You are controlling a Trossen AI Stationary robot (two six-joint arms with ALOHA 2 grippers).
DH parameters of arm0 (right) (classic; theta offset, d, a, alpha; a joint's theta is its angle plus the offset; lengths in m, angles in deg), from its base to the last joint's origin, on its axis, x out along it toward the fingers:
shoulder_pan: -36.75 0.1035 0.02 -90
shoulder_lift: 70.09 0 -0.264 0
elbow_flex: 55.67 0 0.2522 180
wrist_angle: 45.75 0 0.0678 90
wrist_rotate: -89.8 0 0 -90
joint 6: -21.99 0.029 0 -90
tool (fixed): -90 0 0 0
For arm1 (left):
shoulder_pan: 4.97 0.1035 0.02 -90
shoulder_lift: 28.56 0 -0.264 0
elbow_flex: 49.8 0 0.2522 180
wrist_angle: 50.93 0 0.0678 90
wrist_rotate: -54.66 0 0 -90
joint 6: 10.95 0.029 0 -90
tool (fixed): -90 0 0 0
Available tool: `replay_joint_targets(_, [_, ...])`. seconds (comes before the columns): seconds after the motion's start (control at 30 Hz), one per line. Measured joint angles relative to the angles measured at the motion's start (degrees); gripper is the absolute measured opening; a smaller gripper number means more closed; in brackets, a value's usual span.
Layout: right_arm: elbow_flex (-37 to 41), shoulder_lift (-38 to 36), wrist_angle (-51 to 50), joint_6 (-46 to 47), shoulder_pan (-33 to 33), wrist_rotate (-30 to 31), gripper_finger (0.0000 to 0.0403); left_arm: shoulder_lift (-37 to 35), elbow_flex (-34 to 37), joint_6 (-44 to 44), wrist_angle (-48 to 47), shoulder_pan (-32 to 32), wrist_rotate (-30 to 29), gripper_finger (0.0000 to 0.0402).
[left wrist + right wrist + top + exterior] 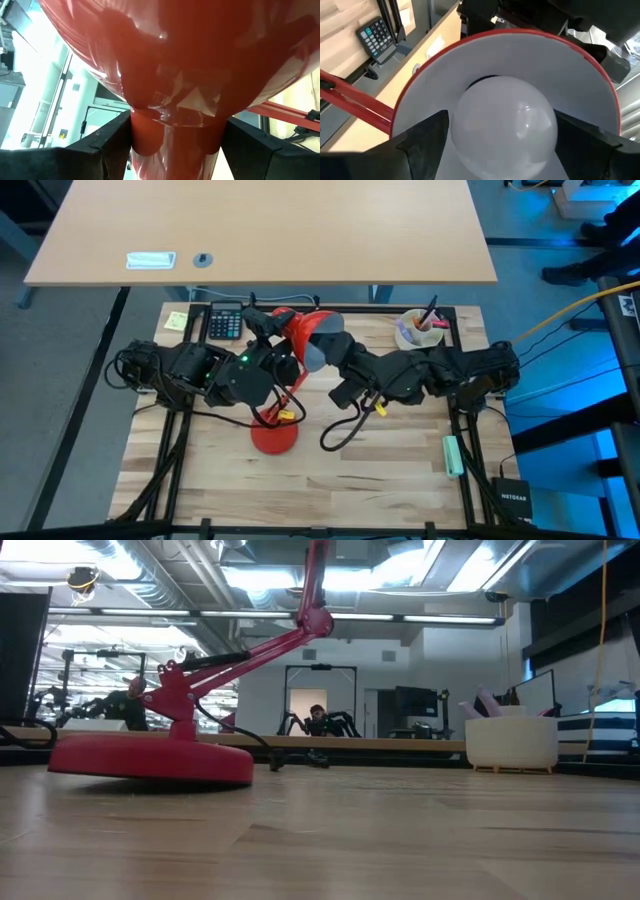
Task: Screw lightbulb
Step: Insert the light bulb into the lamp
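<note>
A red desk lamp stands on its round base at the table's middle. Its jointed arm rises to the red shade, whose white inside opens toward the table's right. The white lightbulb sits inside the shade. My left gripper comes from the left and is shut on the shade's neck. My right gripper comes from the right, reaches into the shade's mouth and is closing on the bulb. The bulb's screw base is hidden behind its globe. My left gripper pinches the shade's narrow red neck, behind the flared part, between its two fingers. The fingers come roughly level from the table's left and lie across the neck. The shade is held high above the table on the lamp's arm. My right gripper is closing on the bulb's round white globe with its two fingers, one on each side. The fingers come roughly level from the table's right, into the shade's open mouth. The bulb sits inside the shade, clear of the table.
A calculator and a yellow note lie at the far left. A white cup with pens stands at the far right. A green block lies near the right edge. A black cable loops beside the base.
</note>
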Motion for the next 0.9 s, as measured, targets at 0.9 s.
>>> replay_joint_targets(0.9, [0.04,0.49,3.87,41.77,-1.55,-0.83,0.0256,-0.09,0.00,-0.08,-0.11,0.00,-0.10,0.0251])
